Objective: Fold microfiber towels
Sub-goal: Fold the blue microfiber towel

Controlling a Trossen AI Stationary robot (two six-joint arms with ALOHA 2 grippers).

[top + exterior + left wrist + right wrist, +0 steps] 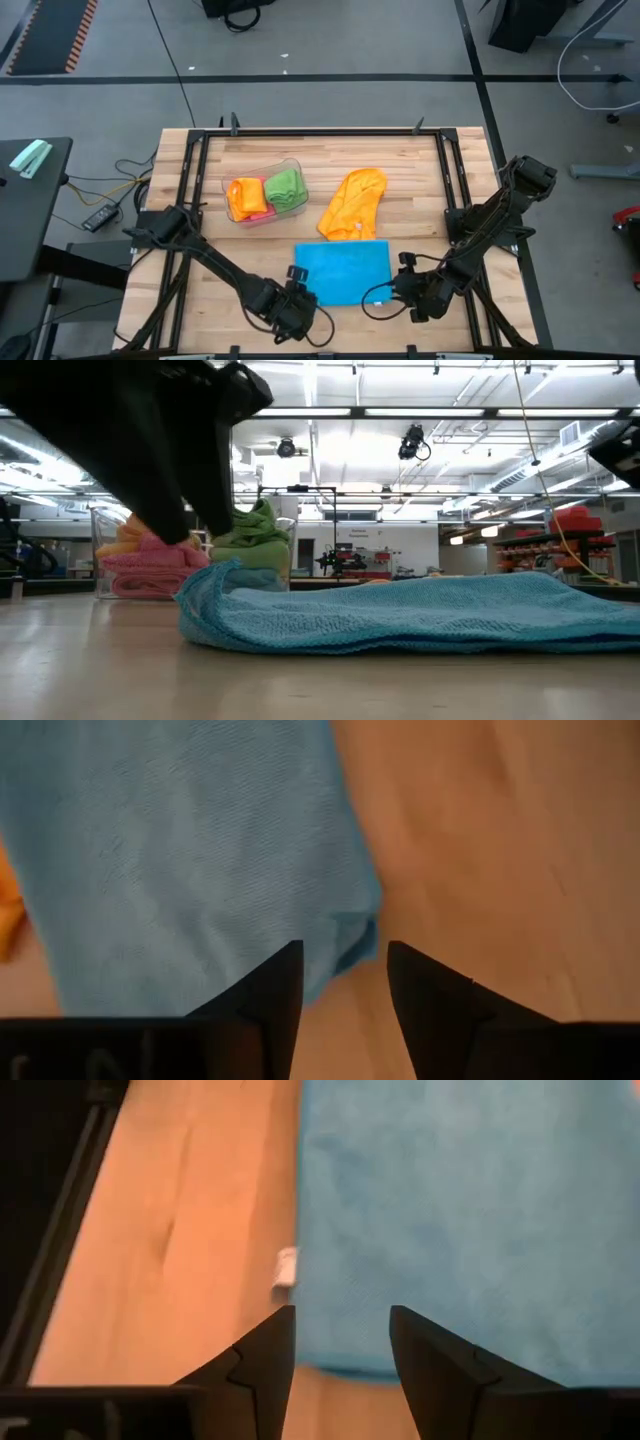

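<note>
A sky blue towel [342,270] lies folded flat on the wooden table near its front edge, its layered left end [215,605] showing in the low view. My left gripper [297,291] is open just above the towel's near left corner [355,932], nothing between its fingers. My right gripper [393,290] is open over the near right corner, beside a small white tag [286,1267], and also holds nothing. A crumpled orange towel [353,203] lies on the table behind the blue one.
A clear plastic tub [268,192] stands at the back left of the blue towel and holds folded orange, pink and green towels [240,545]. A black metal frame [320,132] runs around the tabletop. Bare wood [400,165] shows at the back right.
</note>
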